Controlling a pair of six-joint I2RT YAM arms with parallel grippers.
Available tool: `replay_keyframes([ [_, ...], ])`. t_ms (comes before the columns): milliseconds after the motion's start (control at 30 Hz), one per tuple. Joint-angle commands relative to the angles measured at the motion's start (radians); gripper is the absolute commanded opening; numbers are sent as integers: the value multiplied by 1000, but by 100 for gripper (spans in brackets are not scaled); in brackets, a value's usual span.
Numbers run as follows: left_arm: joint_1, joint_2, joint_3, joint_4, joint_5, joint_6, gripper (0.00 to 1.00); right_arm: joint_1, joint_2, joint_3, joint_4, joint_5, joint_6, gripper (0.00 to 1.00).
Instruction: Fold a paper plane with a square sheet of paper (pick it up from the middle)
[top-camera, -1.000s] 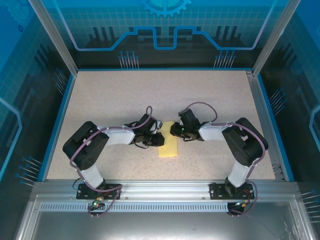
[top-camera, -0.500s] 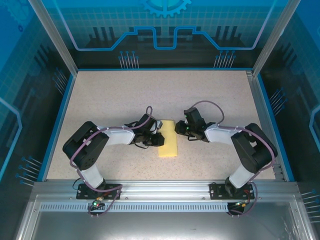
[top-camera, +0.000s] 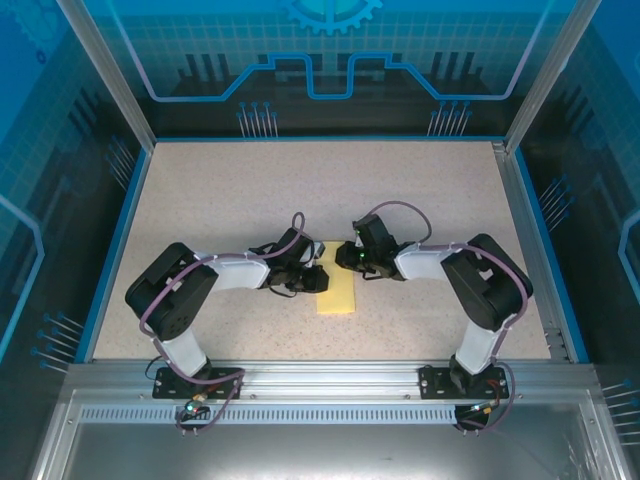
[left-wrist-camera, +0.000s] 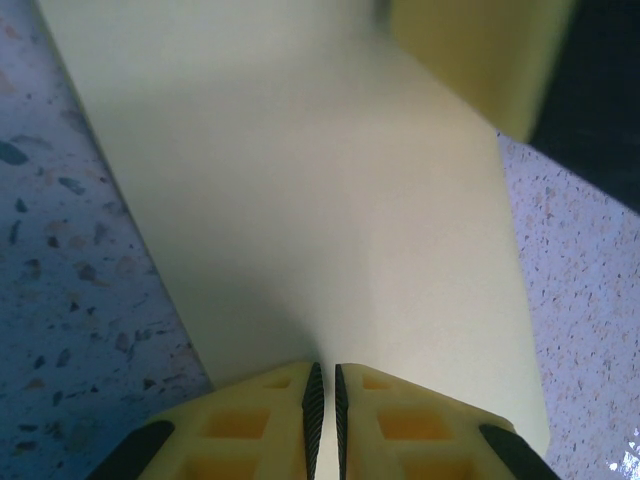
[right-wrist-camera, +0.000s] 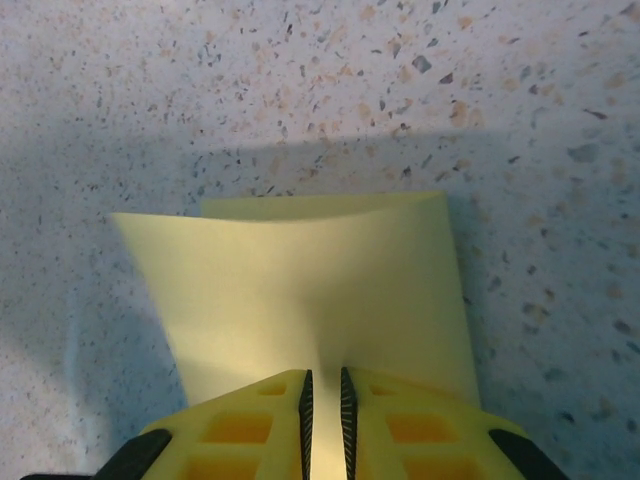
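- The sheet of paper (top-camera: 338, 292) is found in the middle of the counter (top-camera: 250, 190), between the two arms.
- It is pale yellow, thin and smooth. It is folded into a long strip with straight sides.
- Its long side is lined up from the near edge of the counter toward the far wall. One short end is pointed at the arm bases and the other at the far wall.
- In the right wrist view the sheet (right-wrist-camera: 310, 290) is seen in two layers, with one edge peeking out behind the other. The paper is bowed a little, and a shadow is cast on the counter beside it.
- The face near the left long edge is met by the left jaws, about halfway along. Their yellow ribbed fingers (left-wrist-camera: 265, 415) are brought almost together, and the paper's flat face is seen in the thin slit between them.
- The far end is met by the right jaws on its right side. Their yellow fingers (right-wrist-camera: 250, 420) are also set narrow, with the paper's flat face seen between them.
- The counter is pale, flat and speckled with small dark and brown flecks.
- The arms are made of black and white parts, and purple cables (top-camera: 395, 210) are looped over them.
- The counter is closed in by blue see-through walls (top-camera: 330, 60) held in a metal frame.
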Motion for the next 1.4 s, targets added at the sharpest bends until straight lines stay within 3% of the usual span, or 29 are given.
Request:
replay_keyframes([
  [0,3,16,-39,-140,-46,29,17,2,38,33,19,-10,-7,18],
  [333,3,11,-44,-152,-51,39,17,-34,55,46,-108,113,-86,17],
  [800,5,-3,-40,-183,-53,62,17,-131,-2,28,-110,134,-105,18],
  [1133,6,20,-29,-168,-46,54,17,-54,-138,-2,-66,36,-67,18],
  [1367,6,22,-26,-167,-38,51,17,10,-17,44,17,-15,-12,17],
])
